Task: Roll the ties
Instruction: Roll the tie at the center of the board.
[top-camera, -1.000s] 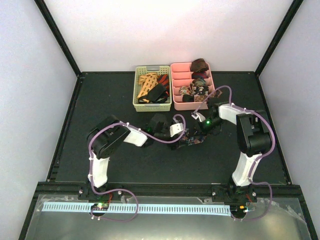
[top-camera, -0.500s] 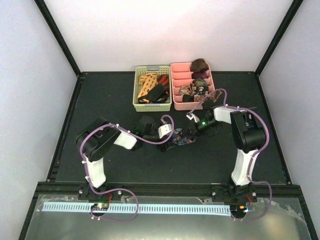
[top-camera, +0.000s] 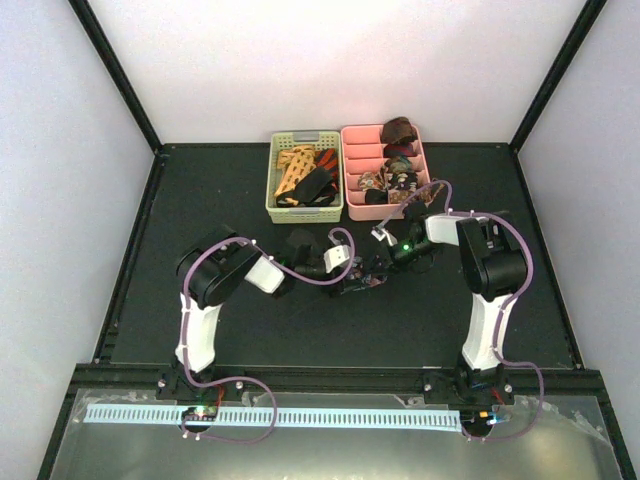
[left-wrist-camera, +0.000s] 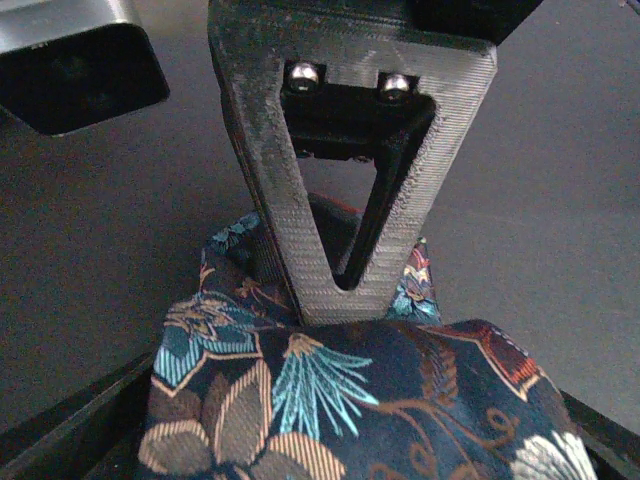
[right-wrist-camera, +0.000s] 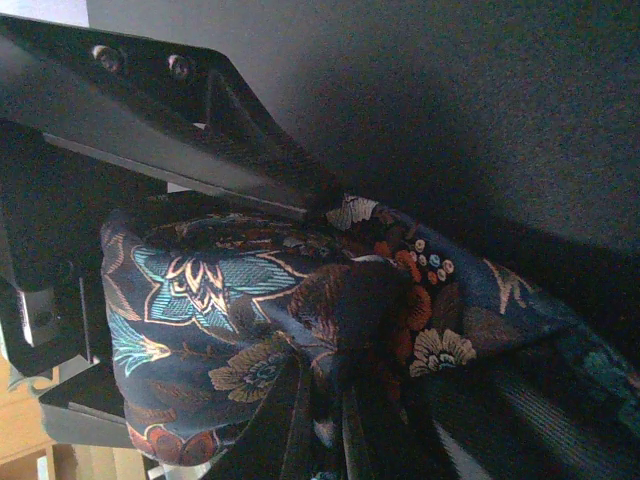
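Overhead view of a black counter (top-camera: 210, 190) inside a white-walled enclosure. Two robot arms meet near its centre over a dark navy floral tie (left-wrist-camera: 340, 400), which is partly coiled with loose fabric beside the coil. The right gripper (left-wrist-camera: 338, 298) is closed, its tip sunk in the tie's folds and apparently pinching the fabric. The left gripper (top-camera: 350, 279) has its jaws spread wide on either side of the coil. The close view is too cropped to tell whether they press on it.

What could go wrong, as a judgement: the slippery coil could spring loose if the pinch slips or the wide jaws give it no support. The two grippers sit almost touching, so a turn by either could knock the other or drag fabric out of the roll. A purple cable (top-camera: 335, 236) loops close above the left wrist and might catch.

Toward the back, near but apart, stand a pale green basket (top-camera: 304, 215) of unrolled ties (top-camera: 300, 170) and a pink tray (top-camera: 384, 211) of rolled coils (top-camera: 398, 130). Bare counter lies to both sides and toward the arm bases. The counter's edges are well apart from the tie.
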